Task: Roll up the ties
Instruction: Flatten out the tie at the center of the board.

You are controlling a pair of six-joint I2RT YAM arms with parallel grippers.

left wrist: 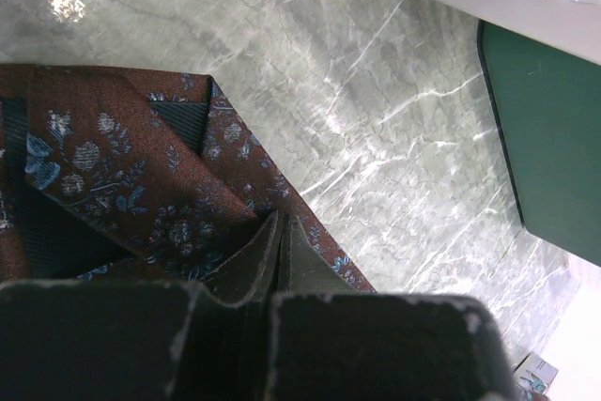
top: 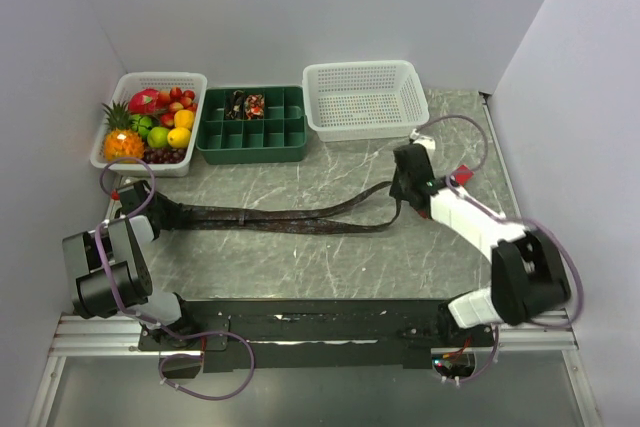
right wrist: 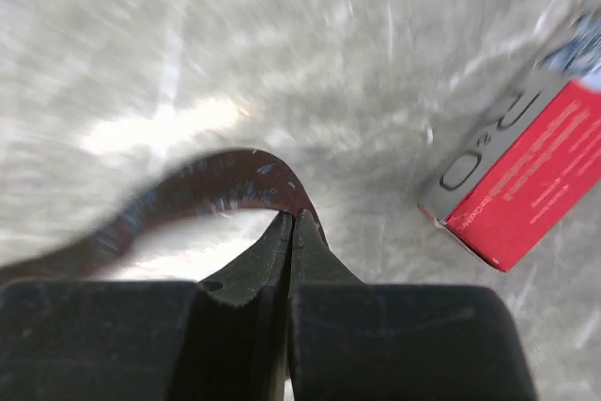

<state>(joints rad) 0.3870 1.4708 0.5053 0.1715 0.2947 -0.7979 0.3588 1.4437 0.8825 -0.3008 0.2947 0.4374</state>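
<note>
A dark brown patterned tie (top: 290, 218) lies stretched across the marble table between my two grippers. My left gripper (top: 147, 201) is shut on its wide pointed end; in the left wrist view the brown fabric with blue flowers (left wrist: 122, 166) spreads from my closed jaws (left wrist: 282, 223). My right gripper (top: 404, 183) is shut on the folded middle, which arches up off the table as a thin strip (right wrist: 216, 180) to my closed jaws (right wrist: 291, 221). Rolled ties (top: 248, 104) sit in the green divider tray (top: 252, 140).
A white basket of fruit (top: 150, 122) stands at the back left and an empty white basket (top: 362, 97) at the back right. A red and grey flat box (top: 461, 174) lies just right of my right gripper, also in the right wrist view (right wrist: 526, 185).
</note>
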